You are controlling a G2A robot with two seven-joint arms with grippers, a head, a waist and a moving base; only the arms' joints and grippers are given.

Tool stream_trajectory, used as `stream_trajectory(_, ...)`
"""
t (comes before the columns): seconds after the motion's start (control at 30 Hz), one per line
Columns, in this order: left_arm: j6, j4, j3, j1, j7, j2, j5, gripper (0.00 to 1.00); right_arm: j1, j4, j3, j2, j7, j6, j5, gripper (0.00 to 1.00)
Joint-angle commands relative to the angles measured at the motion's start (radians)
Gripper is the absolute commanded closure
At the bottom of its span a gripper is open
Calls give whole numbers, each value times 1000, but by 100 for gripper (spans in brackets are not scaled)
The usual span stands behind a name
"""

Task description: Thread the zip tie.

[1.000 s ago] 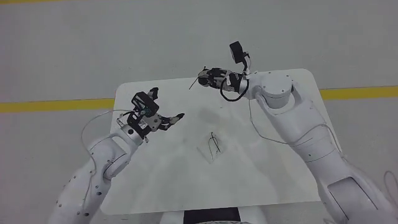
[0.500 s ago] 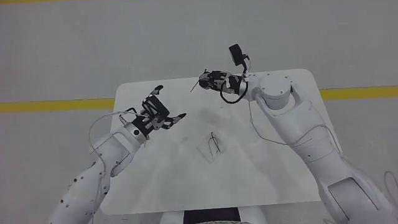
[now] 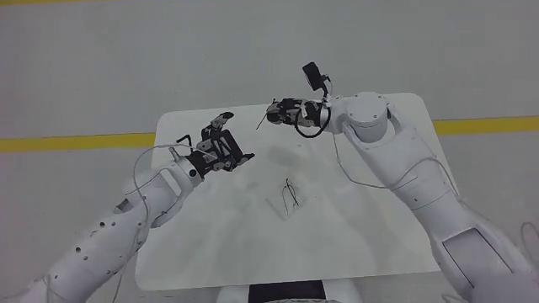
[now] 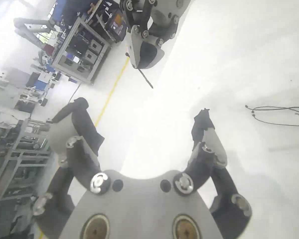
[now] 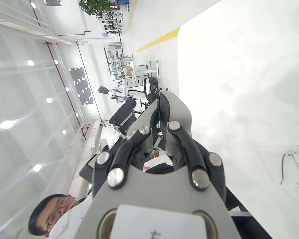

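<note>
**A:** What has the right tool (image 3: 274, 109) got?

**B:** It is pinched tight on a black zip tie (image 3: 262, 115), raised off the surface at the bench's (image 3: 362, 236) 12 o'clock edge. A short, thin tail pokes out of the tool toward 8 o'clock. The strap's other end pokes out a little on the far side of the pads.

**A:** And the left tool (image 3: 237, 137)?

**B:** Spread wide and empty. It sits at about 10 o'clock over the bench, and the held zip tie is at its 2 o'clock, near but apart. In the left wrist view the tail's tip hangs ahead of the gap between that tool's two dark fingertips (image 4: 204, 118), touching neither.

**A:** What else is around?

**B:** Loose zip ties (image 3: 289, 195) lie flat near the bench's middle, at about 5 o'clock from the left tool. Their thin strands cross one another, and they are well apart from both tools.
</note>
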Motion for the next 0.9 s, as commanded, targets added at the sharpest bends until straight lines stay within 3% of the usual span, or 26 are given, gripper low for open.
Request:
stream_trajectory(0.0,-1,0,-2,1,0,-1,0,0,0,0,0,0,0,0,-1,100)
stream_trajectory(0.13,-6,3,3,-9,3,-1,0,0,-14,-7,-1,-1,-16,-7,-1,100)
stream_trajectory(0.3,-8,5,48,-66,2,19,0,0,-15,-3,-5,-3,-12,0,2,100)
stream_trajectory(0.53,13,17,155,-157,5,58,0,0,2,33,-27,-8,-1,0,29,100)
stream_trajectory(0.67,32,30,236,-219,3,85,0,18,11,52,-38,-8,6,0,43,100)
stream_trajectory(0.73,60,38,279,-246,10,99,0,19,14,60,-41,-6,7,0,47,100)
stream_trajectory(0.77,69,40,297,-258,13,104,0,22,16,62,-42,-6,7,0,48,100)
stream_trajectory(0.8,84,41,321,-276,16,112,0,31,17,63,-44,-5,7,0,50,100)
stream_trajectory(0.87,104,43,359,-304,20,123,0,36,19,64,-46,-3,6,0,52,100)
